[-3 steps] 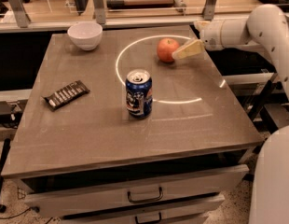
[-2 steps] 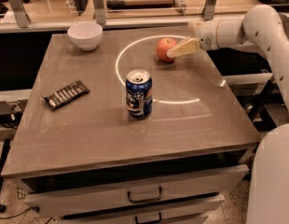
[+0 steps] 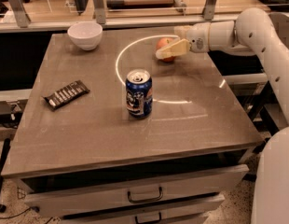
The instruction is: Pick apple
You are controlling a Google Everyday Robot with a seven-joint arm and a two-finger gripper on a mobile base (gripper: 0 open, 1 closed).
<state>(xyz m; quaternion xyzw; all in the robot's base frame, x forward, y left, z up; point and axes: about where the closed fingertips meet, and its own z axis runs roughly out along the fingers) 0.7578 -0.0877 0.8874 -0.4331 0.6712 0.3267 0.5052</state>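
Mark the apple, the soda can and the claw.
apple (image 3: 162, 44): camera view, its upper left skin.
soda can (image 3: 139, 97): camera view, middle of its blue side.
claw (image 3: 166, 51): camera view, its tip, at the apple on the far right of the table (image 3: 88, 139).

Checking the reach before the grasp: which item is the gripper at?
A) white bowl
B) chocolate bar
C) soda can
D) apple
D: the gripper is at the apple on the far right part of the table, overlapping it in view.
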